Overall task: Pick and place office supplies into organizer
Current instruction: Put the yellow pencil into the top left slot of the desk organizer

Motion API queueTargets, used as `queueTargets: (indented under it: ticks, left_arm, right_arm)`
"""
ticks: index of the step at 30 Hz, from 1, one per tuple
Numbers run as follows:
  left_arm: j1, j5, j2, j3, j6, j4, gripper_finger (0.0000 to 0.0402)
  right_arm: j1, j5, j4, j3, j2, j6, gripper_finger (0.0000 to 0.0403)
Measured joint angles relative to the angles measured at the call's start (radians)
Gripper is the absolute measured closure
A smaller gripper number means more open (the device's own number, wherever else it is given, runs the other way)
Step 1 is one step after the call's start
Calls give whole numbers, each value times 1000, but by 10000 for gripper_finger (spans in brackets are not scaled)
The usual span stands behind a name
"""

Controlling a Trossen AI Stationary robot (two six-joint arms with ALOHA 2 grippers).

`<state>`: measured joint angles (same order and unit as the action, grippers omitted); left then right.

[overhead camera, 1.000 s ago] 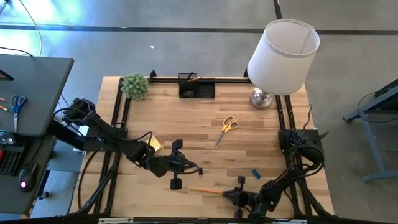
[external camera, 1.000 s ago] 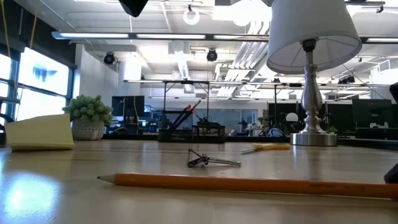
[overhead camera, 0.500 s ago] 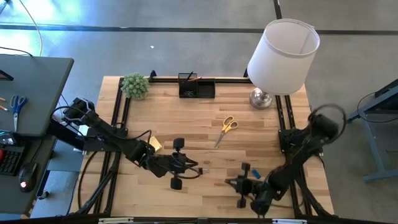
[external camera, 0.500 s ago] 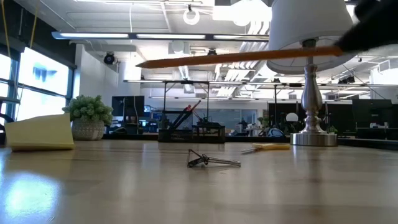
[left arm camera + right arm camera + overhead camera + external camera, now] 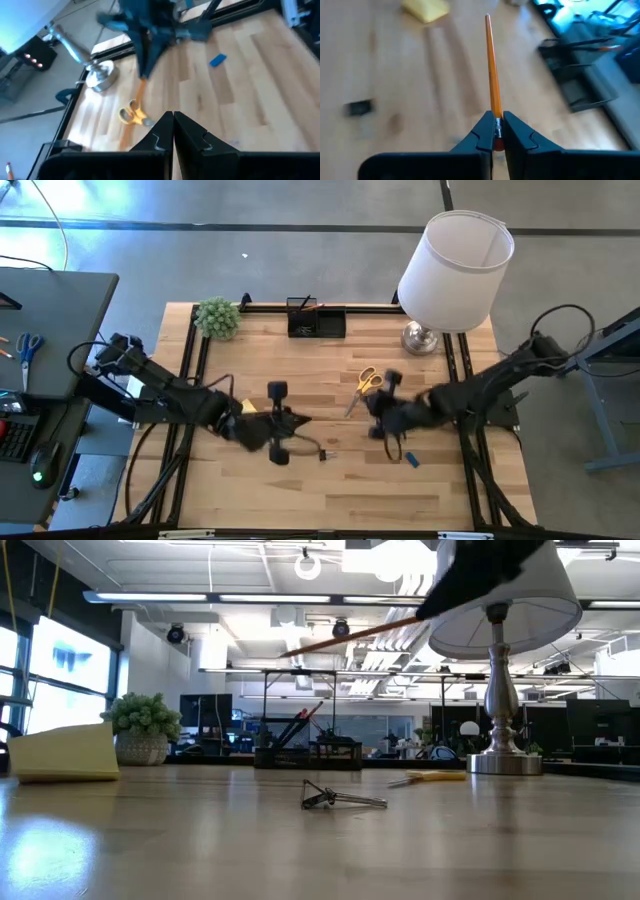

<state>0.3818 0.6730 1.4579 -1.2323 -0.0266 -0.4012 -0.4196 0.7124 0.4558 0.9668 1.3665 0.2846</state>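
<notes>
On the wooden table (image 5: 330,365), the white-shaded lamp (image 5: 455,270) stands at the far right corner and the black organizer (image 5: 316,319) sits at the far edge. The right gripper (image 5: 495,136), raised above the table just beside the yellow-handled scissors (image 5: 365,386), is clamped on an orange pencil (image 5: 491,75) by its end. The left gripper (image 5: 173,120), fingers pressed together and empty, hovers near the sticky-note pad (image 5: 246,408). A small blue block (image 5: 411,459) and a tiny clip (image 5: 330,797) lie on the wood.
</notes>
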Motion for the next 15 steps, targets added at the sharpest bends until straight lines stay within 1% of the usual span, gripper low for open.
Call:
queueTargets:
  ticks: [2, 3, 5, 7, 9, 10, 12, 15]
  left_arm:
    - [-55, -45, -46, 93, -38, 112, 399]
    - [-89, -88, -76, 154, -65, 189, 399]
    - [-170, -215, -139, 286, -120, 361, 399]
    - [-264, -376, -197, 417, -160, 550, 399]
    - [-360, -506, -244, 534, -158, 695, 399]
    - [-403, -551, -254, 581, -146, 765, 399]
    - [-476, -590, -276, 660, -113, 846, 399]
    - [-552, -603, -278, 714, -97, 901, 399]
  right_arm:
    - [81, -24, -13, 1, -36, -79, 394]
    - [125, -45, -15, 1, -52, -120, 395]
    - [220, -110, -42, 8, -70, -200, 396]
    - [320, -191, -34, 36, -71, -260, 395]
    - [412, -279, -37, 80, -53, -322, 393]
    - [455, -313, -29, 107, -37, -353, 393]
    - [530, -356, 1, 167, 4, -419, 393]
    - [622, -381, 53, 284, 79, -514, 393]
